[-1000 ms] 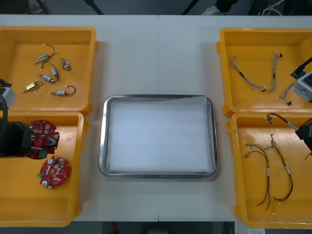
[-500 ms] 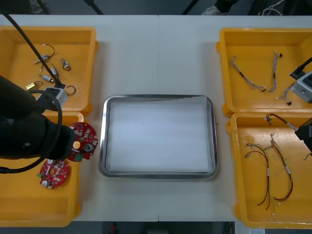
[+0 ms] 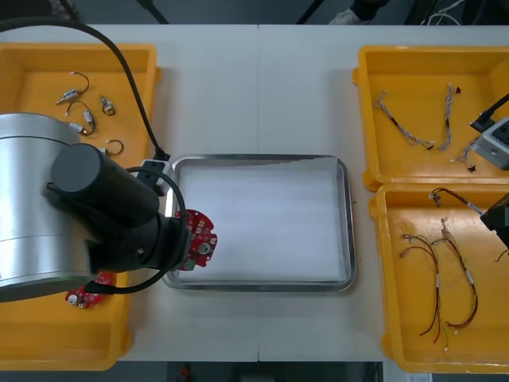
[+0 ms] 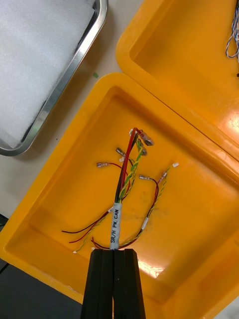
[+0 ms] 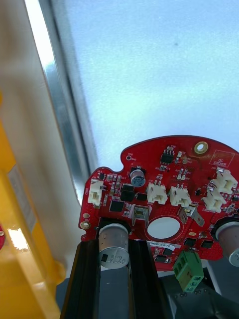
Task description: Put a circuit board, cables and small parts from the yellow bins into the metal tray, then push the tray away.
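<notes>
Left gripper (image 5: pixel 114 247) carries a round red circuit board (image 5: pixel 164 209) over the left rim of the metal tray (image 3: pixel 348 223). Its black fingers (image 5: pixel 85 269) are closed part-way on the board's near edge, with a silver capacitor standing between them. Most of the board hangs above the tray's white inside and is not yet set down.

The board looks light and stiff but fragile (connectors and capacitors crowd its face). A hold on the edge seems the safest place to take it, and it probably wants lowering flat rather than dropping.

The right gripper (image 4: pixel 113 254) hangs above the near right yellow bin (image 4: pixel 199 224), its fingers pressed together on the labelled end of a red and yellow cable (image 4: pixel 124 174). The cable looks limp and light, so it is likely to trail and snag the loose cables below.
</notes>
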Motion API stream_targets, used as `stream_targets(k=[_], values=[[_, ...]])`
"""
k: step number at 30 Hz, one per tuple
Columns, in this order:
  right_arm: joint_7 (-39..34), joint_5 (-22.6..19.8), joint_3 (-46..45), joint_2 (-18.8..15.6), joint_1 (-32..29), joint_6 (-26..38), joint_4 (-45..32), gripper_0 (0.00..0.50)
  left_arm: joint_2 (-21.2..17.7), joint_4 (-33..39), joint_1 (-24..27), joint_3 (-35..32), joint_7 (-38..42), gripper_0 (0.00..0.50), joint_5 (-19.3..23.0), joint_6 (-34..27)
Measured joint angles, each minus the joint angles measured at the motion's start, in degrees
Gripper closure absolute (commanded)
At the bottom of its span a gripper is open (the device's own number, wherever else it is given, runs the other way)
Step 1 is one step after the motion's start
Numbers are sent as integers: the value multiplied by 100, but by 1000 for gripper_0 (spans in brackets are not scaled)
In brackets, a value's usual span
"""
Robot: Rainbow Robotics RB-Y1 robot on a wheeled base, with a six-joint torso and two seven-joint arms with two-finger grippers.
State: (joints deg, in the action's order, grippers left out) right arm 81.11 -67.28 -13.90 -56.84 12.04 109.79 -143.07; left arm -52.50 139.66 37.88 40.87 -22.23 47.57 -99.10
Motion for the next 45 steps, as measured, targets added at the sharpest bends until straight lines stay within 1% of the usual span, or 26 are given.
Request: stream_targets(k=[5, 11, 22, 27, 29, 30, 31, 32, 33, 39, 45], values=[[1, -1, 0, 0, 0, 0, 5, 500, 245, -448, 91, 347, 0, 500, -295, 358], [136, -20, 0, 0, 1, 0, 8, 500, 373, -975, 163, 881, 0, 500, -694, 868], [171, -62, 0, 0, 1, 0, 10, 500, 502, -1777, 166, 1399, 0, 500, -1083, 1605], [172, -64, 0, 0, 1, 0, 11, 500, 558, -1963, 166, 1461, 0, 499, -1151, 1686], [172, -65, 0, 0, 1, 0, 11, 500, 564, -1964, 166, 1503, 0, 490, -1203, 1707], [172, -65, 0, 0, 1, 0, 11, 500, 565, -1964, 166, 1521, 0, 365, -1224, 1718], [173, -65, 0, 0, 1, 0, 11, 500, 566, -1964, 166, 1538, 0, 136, -1243, 1729], [174, -65, 0, 0, 1, 0, 11, 500, 567, -1964, 166, 1550, 0, 51, -1254, 1740], [175, -65, 0, 0, 1, 0, 12, 500, 568, -1964, 166, 1557, 0, 0, -1259, 1743], [375, -68, 0, 0, 1, 0, 12, 500, 572, -1961, 166, 1560, 0, 0, -1316, 1744], [386, -77, 0, 0, 1, 0, 12, 500, 572, -1922, 167, 1560, 0, 0, -1329, 1723]])
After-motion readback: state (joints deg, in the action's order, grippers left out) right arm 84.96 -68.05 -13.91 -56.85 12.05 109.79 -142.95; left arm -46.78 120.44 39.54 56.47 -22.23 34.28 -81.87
